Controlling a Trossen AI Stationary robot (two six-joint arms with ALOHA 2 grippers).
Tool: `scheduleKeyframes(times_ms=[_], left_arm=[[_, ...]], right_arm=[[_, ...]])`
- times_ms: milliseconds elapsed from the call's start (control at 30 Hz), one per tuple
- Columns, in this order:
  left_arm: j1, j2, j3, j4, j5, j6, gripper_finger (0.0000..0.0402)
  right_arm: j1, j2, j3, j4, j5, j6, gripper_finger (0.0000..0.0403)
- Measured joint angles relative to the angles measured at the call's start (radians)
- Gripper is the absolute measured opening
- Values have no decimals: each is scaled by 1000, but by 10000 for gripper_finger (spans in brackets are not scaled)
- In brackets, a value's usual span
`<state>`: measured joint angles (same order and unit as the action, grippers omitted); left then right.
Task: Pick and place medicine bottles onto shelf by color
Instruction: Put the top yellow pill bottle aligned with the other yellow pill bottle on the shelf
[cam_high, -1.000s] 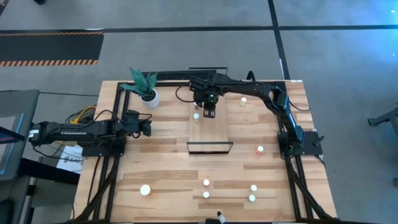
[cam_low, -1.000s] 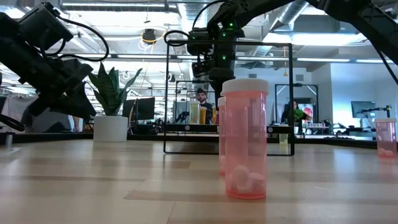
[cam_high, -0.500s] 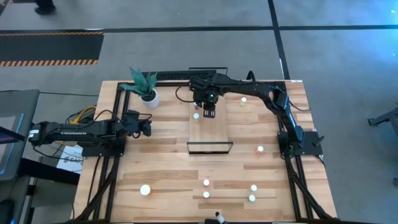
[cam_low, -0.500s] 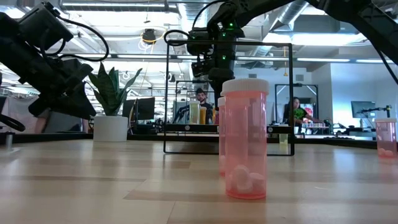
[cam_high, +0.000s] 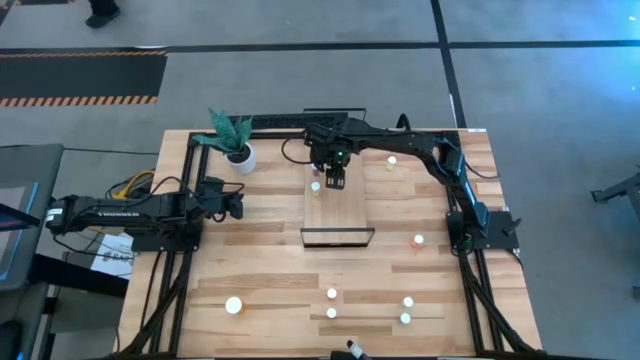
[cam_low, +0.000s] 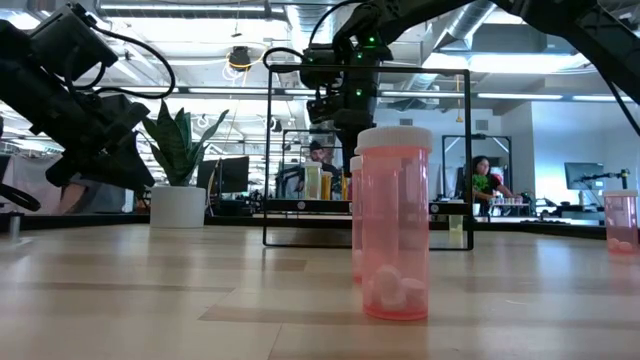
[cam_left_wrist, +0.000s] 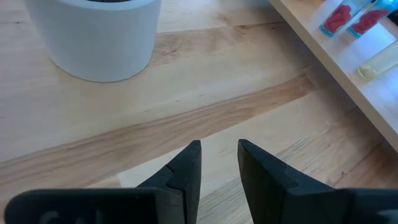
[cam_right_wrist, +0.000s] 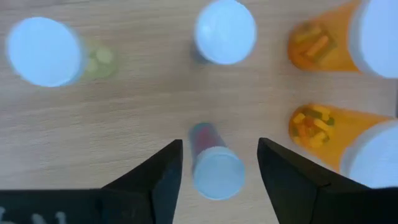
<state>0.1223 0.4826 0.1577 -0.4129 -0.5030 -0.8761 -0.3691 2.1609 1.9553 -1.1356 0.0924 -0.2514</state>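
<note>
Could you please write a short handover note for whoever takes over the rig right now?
Right gripper: open above the shelf, fingers either side of a small bottle holding red contents, standing there released.
Left gripper: open, empty, waiting near the white plant pot.
Done: several bottles stand on the shelf, including two orange ones and a pale one.
Left: about seven loose bottles on the table, such as one at the front left and one by the right edge.

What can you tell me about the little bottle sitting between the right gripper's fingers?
The small bottle has a clear body with red contents and a round white cap. It stands upright on the light-wood shelf, centred between the open fingers of the right gripper, which do not touch it. Two orange bottles stand apart beside it.
</note>
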Motion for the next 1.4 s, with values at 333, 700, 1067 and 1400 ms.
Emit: scheduleKeyframes(times_ms=[333, 700, 1067, 1400], left_arm=[[0, 0, 0, 0, 0, 0, 91], [0, 0, 0, 0, 1, 0, 91], [0, 0, 0, 0, 0, 0, 91], [0, 0, 0, 0, 9, 0, 91]], right_arm=[[1, -4, 38, -59, 15, 68, 230], [0, -6, 145, -217, 41, 145, 230], [-77, -53, 157, -414, -40, 313, 230], [-142, -270, -224, -297, -95, 439, 230]])
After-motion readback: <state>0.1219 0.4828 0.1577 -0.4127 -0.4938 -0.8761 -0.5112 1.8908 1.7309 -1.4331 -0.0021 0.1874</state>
